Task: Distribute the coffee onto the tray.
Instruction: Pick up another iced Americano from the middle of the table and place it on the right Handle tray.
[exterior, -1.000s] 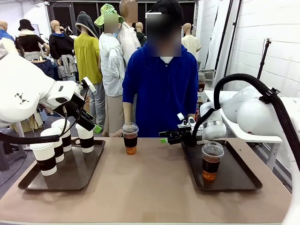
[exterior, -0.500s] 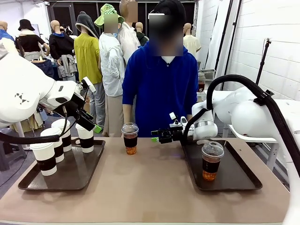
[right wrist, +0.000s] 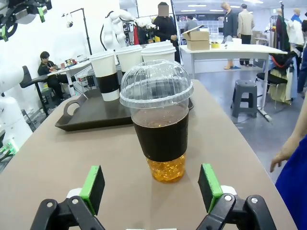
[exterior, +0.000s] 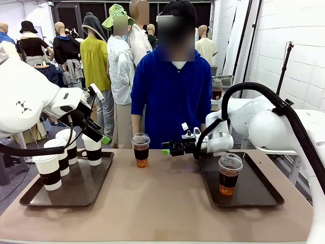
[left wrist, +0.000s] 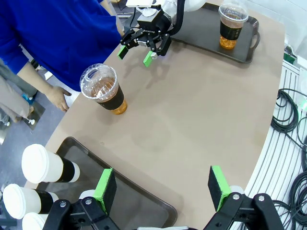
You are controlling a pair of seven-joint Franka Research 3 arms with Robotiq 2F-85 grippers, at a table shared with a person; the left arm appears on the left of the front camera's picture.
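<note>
A clear dome-lidded cup of brown drink (exterior: 140, 150) stands on the bare table near the far edge. My right gripper (exterior: 166, 148) is open and level, just to the cup's right and pointing at it. In the right wrist view the cup (right wrist: 160, 124) stands just beyond the green pads (right wrist: 93, 187), with the right gripper (right wrist: 152, 188) short of it. A second clear cup (exterior: 229, 174) stands on the right tray (exterior: 259, 192). Several white paper cups with brown sleeves (exterior: 49, 173) stand on the left tray (exterior: 86, 189). My left gripper (exterior: 104, 138) hangs open beside the backmost paper cup (exterior: 93, 149).
A person in a blue top (exterior: 172, 96) stands at the far edge, behind the clear cup, with a hand (left wrist: 60, 98) hanging below the table edge. Bare tabletop (exterior: 162, 198) lies between the two trays. Cables (left wrist: 288, 120) lie beyond the table's near side.
My right gripper has travelled left, off the right tray and toward the clear cup on the table. The left arm and all cups have stayed put.
</note>
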